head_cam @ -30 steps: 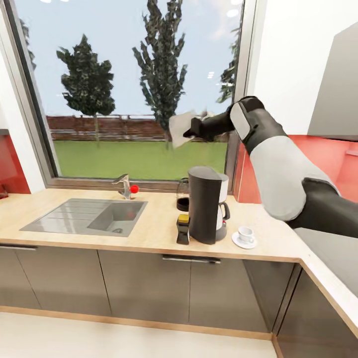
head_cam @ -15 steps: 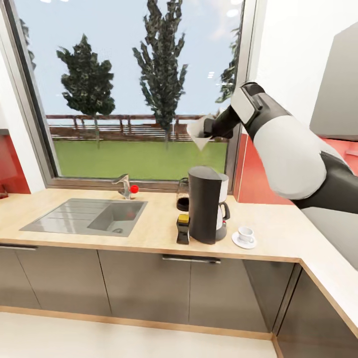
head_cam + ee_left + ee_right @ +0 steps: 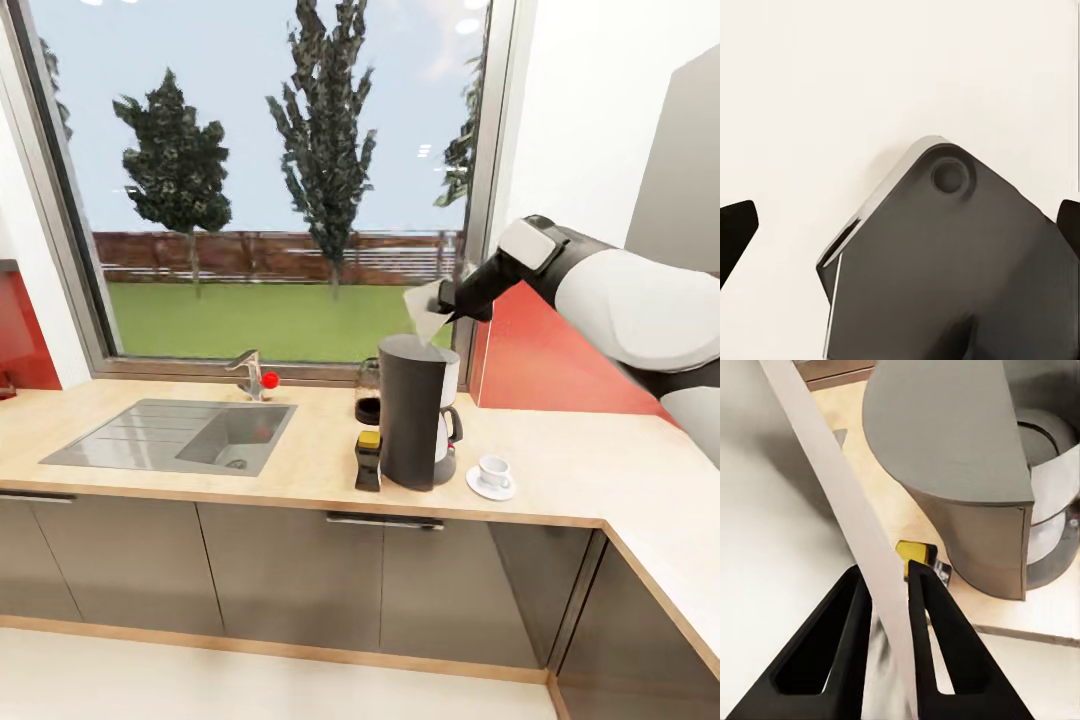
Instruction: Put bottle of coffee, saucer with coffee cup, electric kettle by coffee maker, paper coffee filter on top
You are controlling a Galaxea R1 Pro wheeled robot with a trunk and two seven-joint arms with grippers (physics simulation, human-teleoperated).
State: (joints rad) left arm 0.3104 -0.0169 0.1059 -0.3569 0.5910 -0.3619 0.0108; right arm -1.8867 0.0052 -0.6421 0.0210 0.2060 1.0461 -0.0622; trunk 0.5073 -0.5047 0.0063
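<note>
The charcoal coffee maker (image 3: 412,412) stands on the beige kitchen countertop (image 3: 300,465). Just above its top, my right gripper (image 3: 445,300) is shut on a pale paper coffee filter (image 3: 425,315). In the right wrist view the filter (image 3: 844,502) runs as a thin sheet between the black fingers (image 3: 934,630), to the left of the maker's flat top (image 3: 945,435). The dark bottle of coffee (image 3: 368,461), with its yellow cap (image 3: 916,552), stands against the maker's left side. The glass electric kettle (image 3: 367,393) sits behind it. At its right, the white coffee cup (image 3: 494,470) rests on the saucer (image 3: 490,490). My left gripper (image 3: 900,229) is open.
A steel sink (image 3: 180,435) with a tap (image 3: 248,375) lies in the counter to the left. A large window (image 3: 270,180) is behind, a red wall panel (image 3: 540,360) at right. The counter turns toward me at the right corner. A dark grey angular part (image 3: 952,270) lies under the left wrist.
My right arm has swung right and down with the filter, from high in front of the window to just above the coffee maker's top. The things on the counter have not moved.
</note>
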